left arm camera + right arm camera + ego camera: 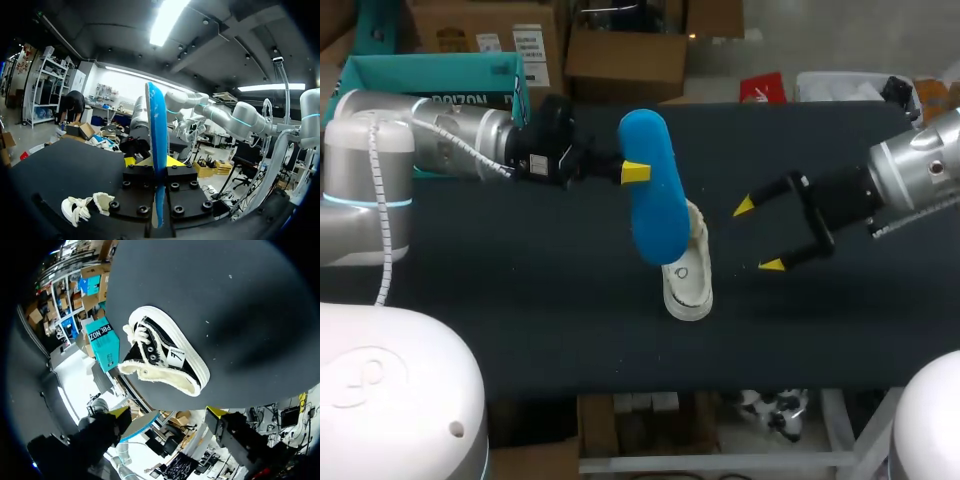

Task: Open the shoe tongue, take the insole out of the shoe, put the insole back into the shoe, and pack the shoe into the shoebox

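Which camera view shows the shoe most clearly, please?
The right wrist view: the shoe lies whole and unobstructed, with laces, lining and sole visible. In the head view the blue insole held by the left gripper covers much of it. The left wrist view shows it small, beside the gripper.

The dark worktop (520, 320) carries a black shoe (688, 285) with a white sole and cream fleecy lining near its middle. A teal shoebox (430, 75) stands by its far left corner.
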{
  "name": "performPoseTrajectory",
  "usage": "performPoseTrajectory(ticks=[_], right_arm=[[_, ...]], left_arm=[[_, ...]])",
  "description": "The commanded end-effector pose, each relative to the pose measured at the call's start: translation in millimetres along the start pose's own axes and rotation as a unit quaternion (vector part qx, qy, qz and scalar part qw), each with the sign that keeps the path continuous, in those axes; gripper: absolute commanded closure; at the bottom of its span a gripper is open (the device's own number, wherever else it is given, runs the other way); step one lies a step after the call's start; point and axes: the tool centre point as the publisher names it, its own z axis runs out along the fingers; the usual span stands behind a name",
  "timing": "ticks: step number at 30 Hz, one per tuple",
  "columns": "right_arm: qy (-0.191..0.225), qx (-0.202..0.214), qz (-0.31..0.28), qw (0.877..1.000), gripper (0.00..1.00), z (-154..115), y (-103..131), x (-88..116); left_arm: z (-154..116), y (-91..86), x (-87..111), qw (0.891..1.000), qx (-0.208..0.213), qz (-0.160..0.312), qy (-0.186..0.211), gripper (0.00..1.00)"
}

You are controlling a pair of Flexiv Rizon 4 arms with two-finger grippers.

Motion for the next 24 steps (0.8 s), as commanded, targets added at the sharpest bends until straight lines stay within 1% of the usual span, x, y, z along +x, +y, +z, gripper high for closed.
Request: performPoseTrajectory(ticks=[1, 5, 6, 7, 8, 9, 10, 11, 12, 24], right_arm=[[0.012, 0.033, 0.049, 0.998, 0.00, -2.5, 6.8, -0.8], [0.012, 0.033, 0.049, 0.998, 0.00, -2.5, 6.8, -0.8], [0.029, 0.048, 0.082, 0.995, 0.00, -1.1, 8.2, 0.3], [0.025, 0.042, 0.096, 0.994, 0.00, 1.4, 8.6, -0.1], [0.053, 0.046, 0.112, 0.991, 0.00, 2.5, 8.7, 1.1], [0.069, 0.060, 0.142, 0.986, 0.00, 3.8, 8.9, 1.8], [0.069, 0.061, 0.157, 0.983, 0.00, 7.1, 9.0, 1.1], [0.072, 0.060, 0.161, 0.982, 0.00, 9.5, 7.8, 1.1], [0.056, 0.053, 0.156, 0.985, 0.00, 11.8, 4.5, 1.2], [0.056, 0.053, 0.156, 0.985, 0.00, 11.8, 4.5, 1.2]], left_arm=[[0.5, 1.2, -0.7, 1.000, 0.002, 0.000, 0.000, 1.00], [0.5, 1.2, -0.7, 1.000, 0.002, 0.000, 0.000, 1.00], [0.5, 1.2, -0.7, 1.000, 0.002, 0.000, 0.000, 1.00], [0.5, 1.2, -0.7, 1.000, 0.002, 0.000, 0.000, 1.00], [0.5, 1.2, -0.7, 1.000, 0.002, 0.000, 0.000, 1.00], [0.5, 1.2, -0.7, 1.000, 0.002, 0.000, 0.000, 1.00], [0.5, 1.2, -0.7, 1.000, 0.002, 0.000, 0.000, 1.00], [0.5, 1.2, -0.7, 1.000, 0.002, 0.000, 0.000, 1.00], [0.5, 1.2, -0.7, 1.000, 0.002, 0.000, 0.000, 1.00], [0.5, 1.2, -0.7, 1.000, 0.002, 0.000, 0.000, 1.00]])
